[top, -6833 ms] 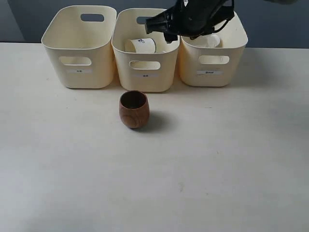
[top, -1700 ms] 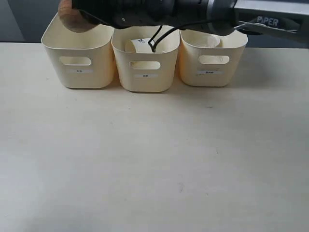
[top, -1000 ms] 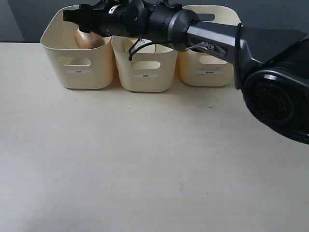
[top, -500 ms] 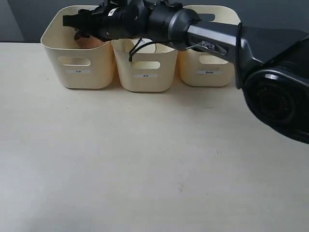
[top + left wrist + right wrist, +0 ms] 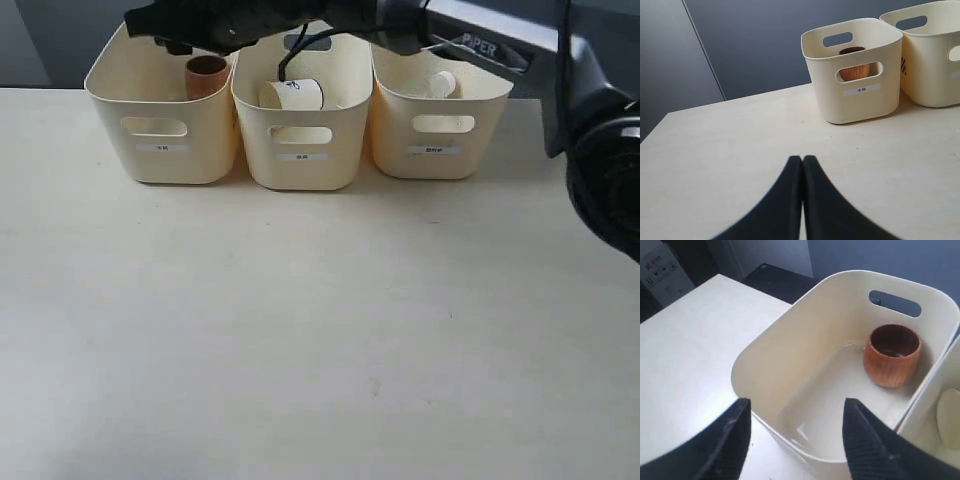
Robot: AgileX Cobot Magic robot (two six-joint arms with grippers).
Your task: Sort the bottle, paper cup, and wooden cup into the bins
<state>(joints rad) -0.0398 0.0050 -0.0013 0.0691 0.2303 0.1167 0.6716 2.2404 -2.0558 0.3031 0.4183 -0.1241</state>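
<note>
Three cream bins stand in a row at the back of the surface, sides touching or nearly so. The left bin holds the wooden cup, upright with its mouth up, in the part of the bin towards the middle bin. The middle bin holds the paper cup, lying on its side with its dark mark uppermost. In the right bin is the bottle; only a pale part of it shows above the rim.

The right end effector hangs over the left bin with its two fingers well apart and nothing between them. The wooden cup rests on the bin floor below and ahead of it, close to the wall with the handle cut-out, touching neither finger. In the exterior view the right arm reaches across the tops of the right and middle bins.

The left end effector is low over the bare surface, well away from the left bin, fingers pressed together and holding nothing
</note>
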